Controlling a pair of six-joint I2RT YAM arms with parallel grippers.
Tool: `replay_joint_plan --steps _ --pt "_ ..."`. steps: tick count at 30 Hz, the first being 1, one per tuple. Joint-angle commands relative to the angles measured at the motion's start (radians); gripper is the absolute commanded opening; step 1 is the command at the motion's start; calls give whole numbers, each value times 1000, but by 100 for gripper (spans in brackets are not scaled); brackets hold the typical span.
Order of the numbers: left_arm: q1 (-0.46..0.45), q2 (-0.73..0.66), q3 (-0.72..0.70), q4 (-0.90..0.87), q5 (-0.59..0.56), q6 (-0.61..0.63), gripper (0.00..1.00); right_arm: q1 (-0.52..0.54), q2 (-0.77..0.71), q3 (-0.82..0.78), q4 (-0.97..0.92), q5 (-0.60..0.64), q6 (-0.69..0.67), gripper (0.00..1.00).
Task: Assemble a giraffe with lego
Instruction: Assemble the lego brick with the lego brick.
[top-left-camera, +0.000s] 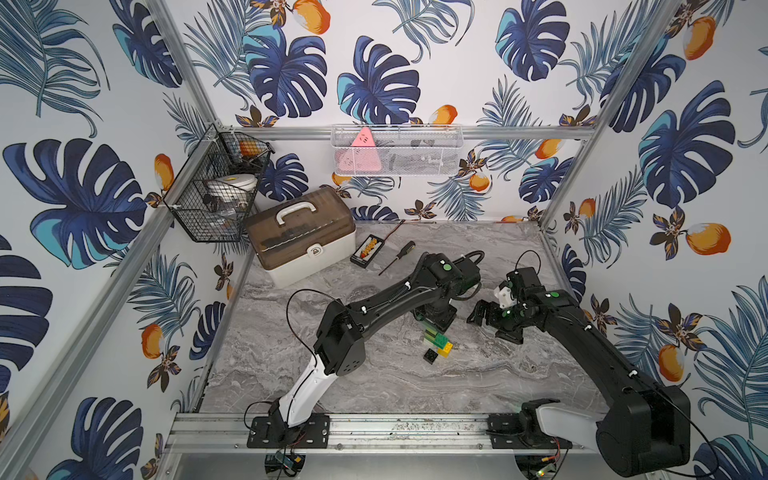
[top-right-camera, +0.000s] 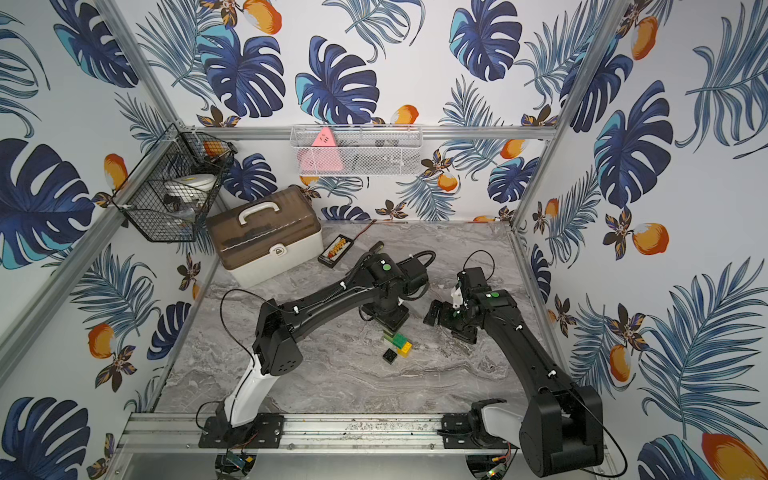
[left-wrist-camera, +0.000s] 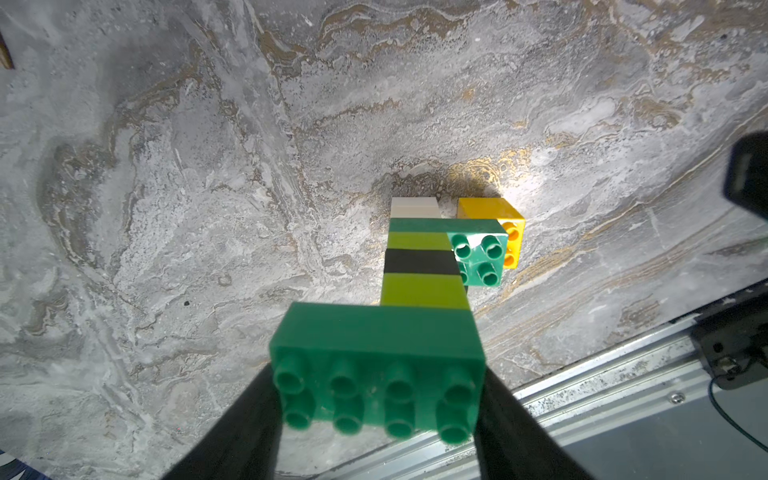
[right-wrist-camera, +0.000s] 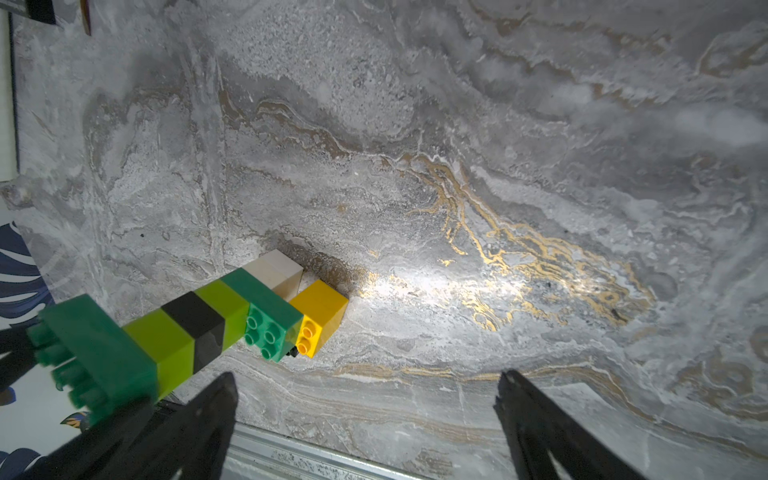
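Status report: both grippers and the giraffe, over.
Left gripper shut on giraffe at its dark-green top. Right gripper open, empty, alongside. White and yellow end down at table. Loose black brick beside base.

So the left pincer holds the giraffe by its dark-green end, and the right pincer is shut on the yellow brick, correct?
No. The right wrist view shows the right pincer open, holding nothing; the yellow brick lies apart from it. The left pincer does hold the giraffe by its dark-green end.

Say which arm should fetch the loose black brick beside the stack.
Likely right: the right gripper is open and empty, near the black brick, while the left gripper is shut on the giraffe, steadying it.
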Motion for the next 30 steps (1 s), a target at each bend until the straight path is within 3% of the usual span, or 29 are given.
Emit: replay_joint_plan --steps 1,13,18,30 --pt "0 33 -18 -64 -12 -12 46 2 -4 19 -9 25 -28 100" --pt "7 27 28 -44 34 -30 47 8 -1 39 -18 45 -41 100" --pt "18 3 34 -13 73 -41 62 9 0 38 -17 43 -36 100" --pt "24 -42 24 18 84 -49 77 8 -9 26 -13 43 -23 100"
